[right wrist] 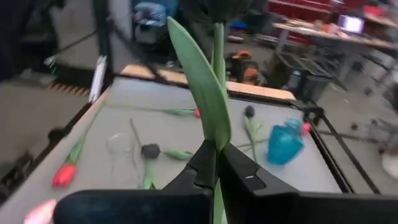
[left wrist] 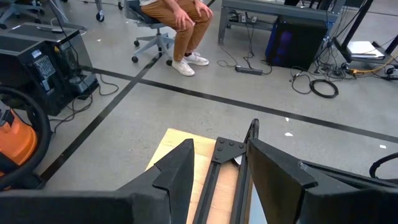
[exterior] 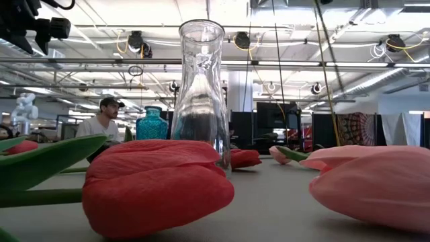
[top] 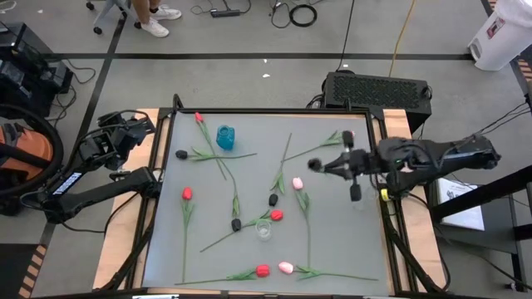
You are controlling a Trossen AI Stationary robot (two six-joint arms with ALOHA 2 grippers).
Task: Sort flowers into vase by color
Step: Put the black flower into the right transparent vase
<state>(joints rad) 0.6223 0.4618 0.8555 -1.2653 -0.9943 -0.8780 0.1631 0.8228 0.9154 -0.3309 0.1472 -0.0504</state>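
Observation:
Tulips with red, pink or black heads lie flat and scattered over the grey table (top: 332,249). Among them are a red one (top: 187,193), a pink one (top: 298,183) and a black one (top: 236,224). A blue vase (top: 225,137) stands far left and a clear glass vase (top: 263,230) nearer the middle; both show in the low view (exterior: 152,124) (exterior: 201,87). My right gripper (top: 332,164) hangs over the table's right half, shut on a black tulip (top: 314,164). My left gripper (left wrist: 221,186) is open, holding nothing, off the table's far left corner. My right gripper pinches the black tulip's green stem (right wrist: 217,149) between its two fingers, just below a long leaf (right wrist: 199,87). The fingers come from the table's right, nearly level, and lie across the stem. The flower is lifted clear of the table, its dark head (right wrist: 217,7) up.
A raised black frame (top: 249,110) runs round the table. A black box (top: 378,87) sits past the far edge. A person sits on a chair (left wrist: 180,25) beyond the far left corner. Bare table shows between the right arm and the near right corner.

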